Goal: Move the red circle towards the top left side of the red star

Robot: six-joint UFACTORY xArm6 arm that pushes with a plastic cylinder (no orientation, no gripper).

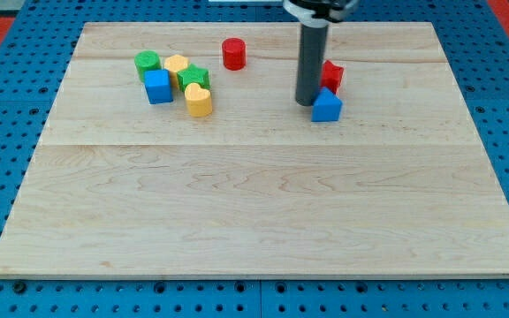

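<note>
red 2 | blue 2 | green 2 | yellow 2 | my tip (306, 103) bare, touching blue block (327, 106)

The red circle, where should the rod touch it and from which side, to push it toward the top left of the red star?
There is no gripper, so push. Set my tip against the red circle on its left wall, low down, and push toward the view's right: the red star lies right and slightly lower. The circle's round wall can slip off, so aim through its middle. The tip now stands beside the blue block.

Lab: blue pegboard (7, 115), wooden board (263, 203)
</note>
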